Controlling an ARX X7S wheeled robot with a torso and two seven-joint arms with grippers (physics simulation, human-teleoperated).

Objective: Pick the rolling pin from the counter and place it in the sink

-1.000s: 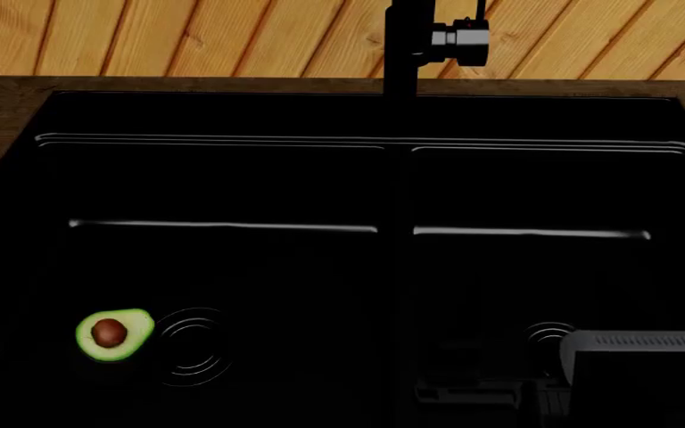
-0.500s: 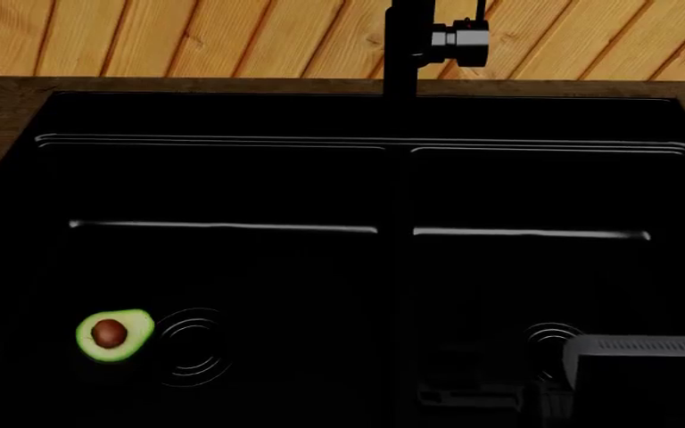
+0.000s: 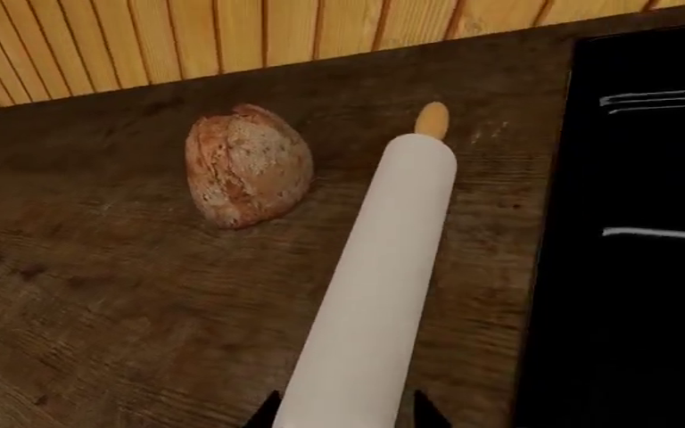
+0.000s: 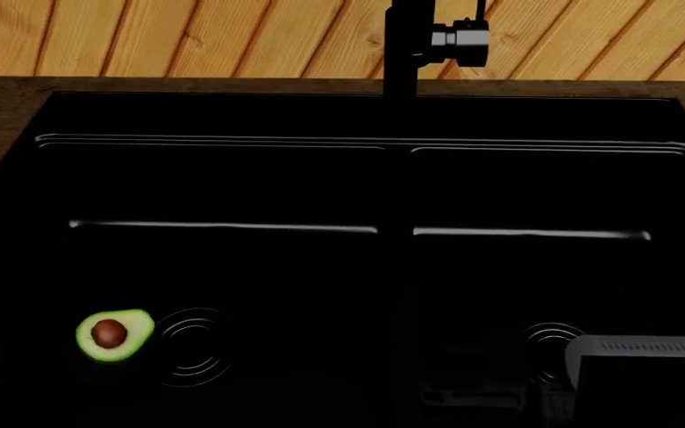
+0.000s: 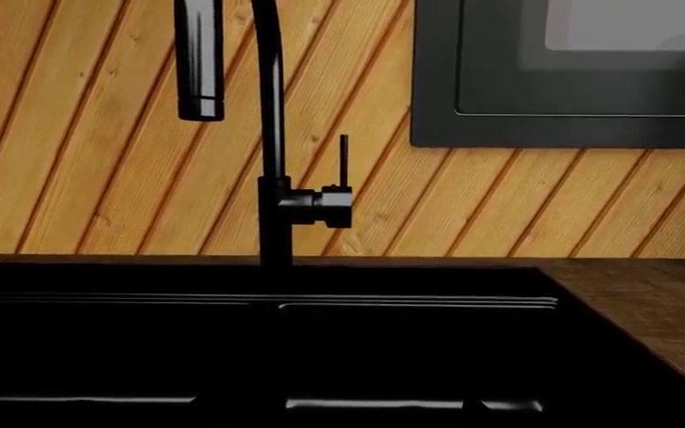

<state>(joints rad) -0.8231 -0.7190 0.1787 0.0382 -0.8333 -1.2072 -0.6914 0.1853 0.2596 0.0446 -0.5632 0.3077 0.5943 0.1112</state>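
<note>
In the left wrist view the cream-white rolling pin [image 3: 378, 267] stretches away over the brown counter [image 3: 104, 312], its tan far handle [image 3: 433, 119] pointing at the plank wall. My left gripper [image 3: 345, 415] has its two black fingertips [image 3: 265, 412] pressed against either side of the roller's near end, shut on it. The black sink [image 3: 640, 267] lies just beside the pin. The head view looks down into the sink [image 4: 318, 116], where neither the pin nor the left gripper appears. My right arm's grey casing [image 4: 646, 357] hangs over the right basin, with its jaws lost against the black.
A round bread loaf [image 3: 247, 165] sits on the counter close beside the pin. An avocado half [image 4: 113, 335] lies in the left basin by the drain [image 4: 193, 343]. The black faucet [image 4: 402, 45] rises behind the centre divider, and the same faucet [image 5: 274, 178] stands ahead of the right wrist.
The right arm's grey casing has sunk slightly lower and to the right in the head view. The avocado and sink are unchanged.
</note>
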